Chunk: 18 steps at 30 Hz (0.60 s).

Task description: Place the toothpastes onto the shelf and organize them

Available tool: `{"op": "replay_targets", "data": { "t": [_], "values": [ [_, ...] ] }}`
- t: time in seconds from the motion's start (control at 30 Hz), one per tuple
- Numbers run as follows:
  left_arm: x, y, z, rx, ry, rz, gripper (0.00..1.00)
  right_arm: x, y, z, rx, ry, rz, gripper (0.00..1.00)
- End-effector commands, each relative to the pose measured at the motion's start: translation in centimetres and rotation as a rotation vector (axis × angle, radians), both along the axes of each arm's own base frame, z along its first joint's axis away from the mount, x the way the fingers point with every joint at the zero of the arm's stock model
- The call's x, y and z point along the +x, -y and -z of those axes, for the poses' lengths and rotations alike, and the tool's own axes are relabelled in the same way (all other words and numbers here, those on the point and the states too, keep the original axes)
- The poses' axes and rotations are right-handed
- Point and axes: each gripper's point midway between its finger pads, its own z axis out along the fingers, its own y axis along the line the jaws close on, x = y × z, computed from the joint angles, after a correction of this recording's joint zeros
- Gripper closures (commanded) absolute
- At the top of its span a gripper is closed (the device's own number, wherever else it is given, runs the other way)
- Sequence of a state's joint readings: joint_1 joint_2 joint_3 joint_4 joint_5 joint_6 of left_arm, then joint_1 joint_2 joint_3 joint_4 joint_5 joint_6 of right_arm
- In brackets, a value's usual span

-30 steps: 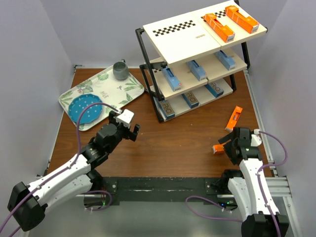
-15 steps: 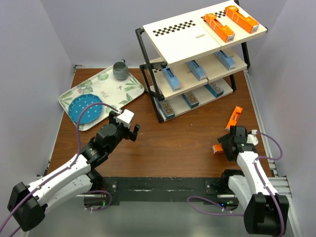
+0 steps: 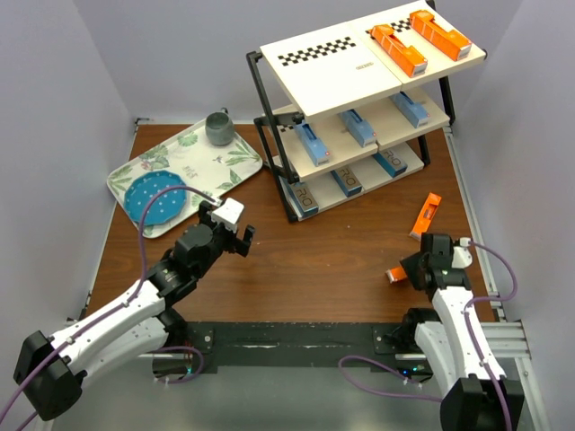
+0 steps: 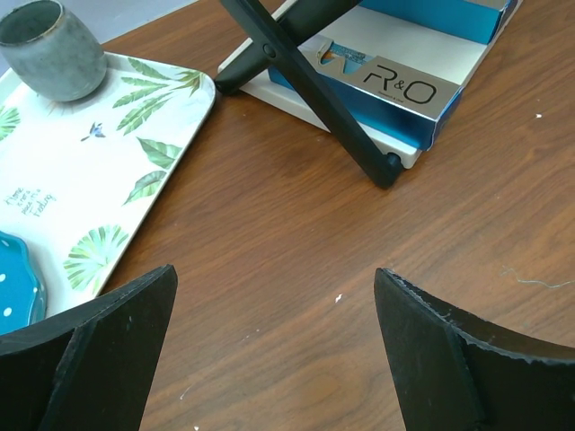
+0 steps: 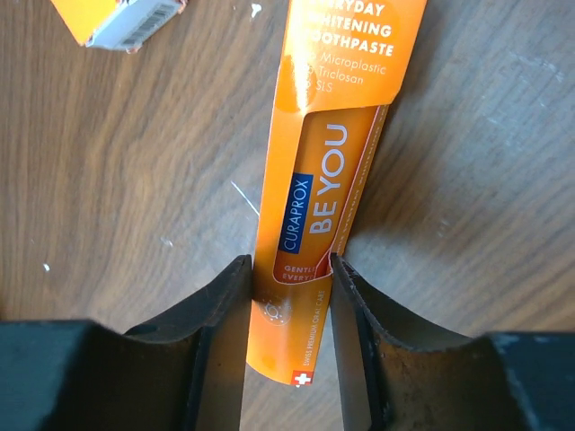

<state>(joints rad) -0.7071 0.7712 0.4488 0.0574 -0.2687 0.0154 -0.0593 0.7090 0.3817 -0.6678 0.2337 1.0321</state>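
My right gripper [image 5: 289, 260] is shut on the near end of an orange toothpaste carton [image 5: 328, 171] lying on the table; from above its tip [image 3: 394, 275] sticks out left of the gripper [image 3: 407, 270]. A second orange carton [image 3: 426, 215] lies farther back, its end [image 5: 117, 20] showing at the wrist view's top. The shelf [image 3: 328, 67] holds two orange cartons [image 3: 398, 48] on top, blue ones [image 3: 358, 127] in the middle and silver-and-blue ones [image 3: 304, 196] at the bottom. My left gripper [image 3: 235, 235] hangs open over bare wood [image 4: 274, 274], short of the shelf's foot [image 4: 314, 99].
A leaf-patterned tray [image 3: 243, 157] at the back left carries a blue dotted plate [image 3: 154, 199] and a grey cup [image 3: 218, 127]. In the left wrist view the tray's corner [image 4: 135, 171] lies just left of the shelf's black leg. Grey walls close in on both sides.
My right gripper's jaws have closed from wide open onto the orange carton, and the wrist has shifted slightly. The left arm has not moved.
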Motion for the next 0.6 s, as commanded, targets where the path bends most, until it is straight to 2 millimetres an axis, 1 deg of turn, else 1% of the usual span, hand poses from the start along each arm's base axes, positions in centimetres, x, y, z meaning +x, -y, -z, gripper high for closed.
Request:
{"op": "replay_targets", "data": {
  "t": [0.0, 0.13, 0.17, 0.2, 0.27, 0.3, 0.37, 0.4, 0.47, 0.5, 0.57],
  "values": [
    [0.5, 0.7, -2.6, -0.076, 0.035, -0.003, 0.04, -1.1, -0.4, 0.0, -0.005, -0.018, -0.061, 0.68],
    [0.5, 0.8, -2.3, -0.073, 0.027, 0.001, 0.04, -1.1, -1.5, -0.6, 0.025, 0.007, -0.135, 0.69],
    [0.6, 0.8, -2.1, -0.068, 0.022, 0.003, 0.04, -0.9, -1.7, -0.9, 0.034, 0.021, -0.144, 0.72],
    [0.6, 0.8, -2.0, -0.067, 0.021, 0.003, 0.04, -0.6, -1.9, -1.8, 0.031, 0.047, -0.16, 0.72],
    [0.6, 0.8, -2.0, -0.065, 0.019, 0.003, 0.04, -0.4, -2.0, -2.8, 0.022, 0.074, -0.183, 0.72],
    [0.6, 0.9, -1.9, -0.065, 0.019, 0.003, 0.04, 0.1, -1.9, -4.2, 0.01, 0.112, -0.195, 0.73],
    [0.6, 0.9, -1.8, -0.062, 0.015, 0.002, 0.04, 0.3, -1.4, -5.9, -0.045, 0.134, -0.229, 0.73],
    [0.6, 0.9, -1.7, -0.06, 0.015, 0.004, 0.04, 0.7, -1.1, -8.0, -0.076, 0.167, -0.243, 0.73],
    [0.6, 0.9, -1.7, -0.06, 0.013, 0.004, 0.04, 1.0, -0.4, -10.1, -0.152, 0.181, -0.285, 0.73],
    [0.6, 1.0, -1.6, -0.057, 0.011, 0.006, 0.04, 1.4, -0.2, -12.5, -0.183, 0.219, -0.302, 0.73],
    [0.6, 1.0, -1.5, -0.057, 0.009, 0.005, 0.04, 1.9, 0.0, -14.4, -0.239, 0.218, -0.365, 0.73]
  ]
}}
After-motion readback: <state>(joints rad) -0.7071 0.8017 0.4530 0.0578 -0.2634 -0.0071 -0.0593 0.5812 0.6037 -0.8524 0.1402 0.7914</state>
